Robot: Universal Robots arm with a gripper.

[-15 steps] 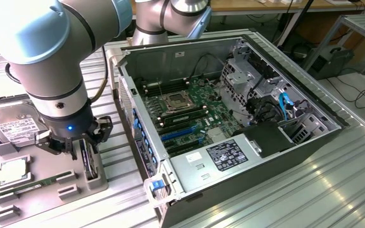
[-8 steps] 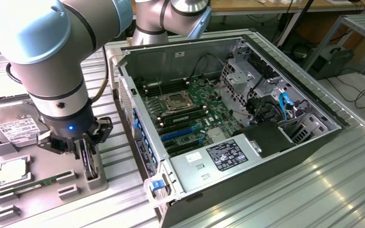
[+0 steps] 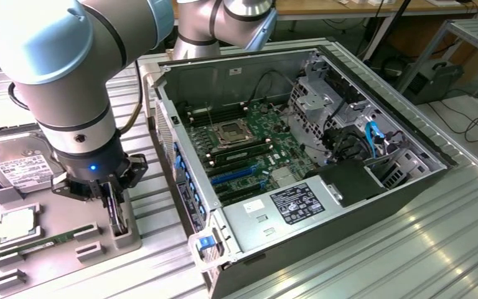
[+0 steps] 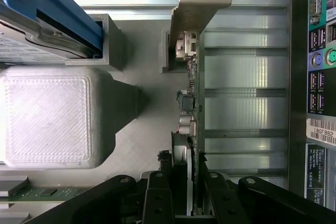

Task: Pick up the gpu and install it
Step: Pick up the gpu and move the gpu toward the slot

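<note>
Tool: your black gripper (image 3: 114,215) straddles the thin green gpu card (image 4: 189,100); the card is gripped.
Progress: card unlifted, uninstalled.

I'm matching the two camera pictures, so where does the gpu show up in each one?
Exterior view: gpu stands on edge in the gray tray, under the gripper.
Wrist view: gpu edge-on, running out from the gripper, bracket farthest.
Shared landmark: the computer case beside it.

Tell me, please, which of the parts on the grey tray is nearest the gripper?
The gpu, the card standing on edge right under the gripper; the hard drive, processor and memory stick lie further away.
</note>
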